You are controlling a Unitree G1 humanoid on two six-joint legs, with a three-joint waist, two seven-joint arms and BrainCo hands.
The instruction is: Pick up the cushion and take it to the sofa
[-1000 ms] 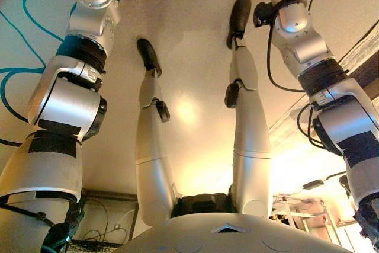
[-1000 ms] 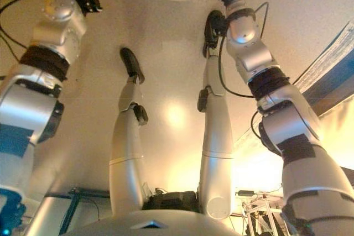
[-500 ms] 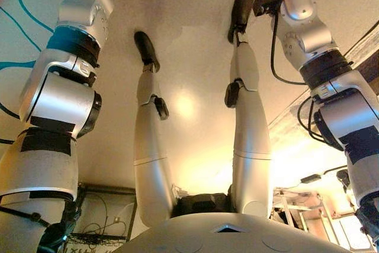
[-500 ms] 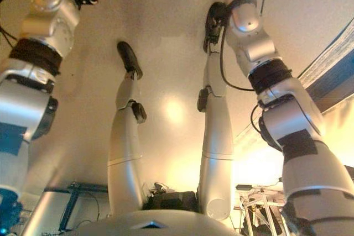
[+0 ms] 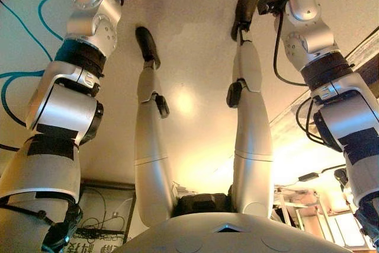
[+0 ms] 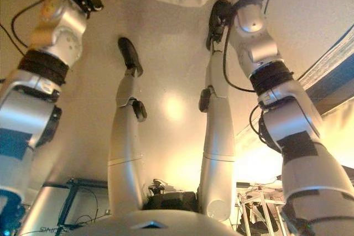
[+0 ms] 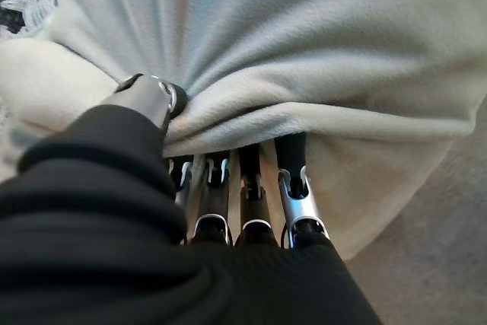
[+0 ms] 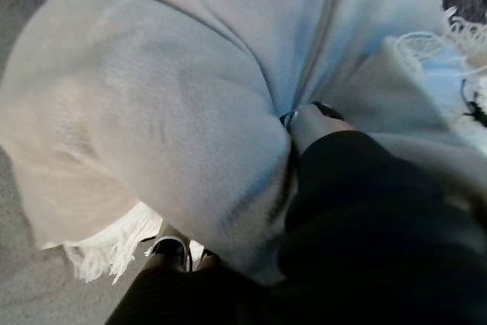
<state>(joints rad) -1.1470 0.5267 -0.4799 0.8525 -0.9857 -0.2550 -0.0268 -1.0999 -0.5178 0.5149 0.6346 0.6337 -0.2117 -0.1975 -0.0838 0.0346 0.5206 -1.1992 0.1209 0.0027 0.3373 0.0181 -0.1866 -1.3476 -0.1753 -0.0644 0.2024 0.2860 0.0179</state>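
Left wrist view: cushion (image 7: 304, 51) pinched by the left hand.
Left hand (image 7: 228, 211) and right hand (image 8: 319, 123) each clamp thumb over fabric, fingers beneath (probably to share the weight).

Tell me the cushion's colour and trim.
Plain cream-white cushion, no pattern, with a white tasselled fringe along its edge; the right wrist view shows it best.

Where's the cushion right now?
The pale cushion is gripped between the left hand and right hand, at the eye views' top edge above the floor.
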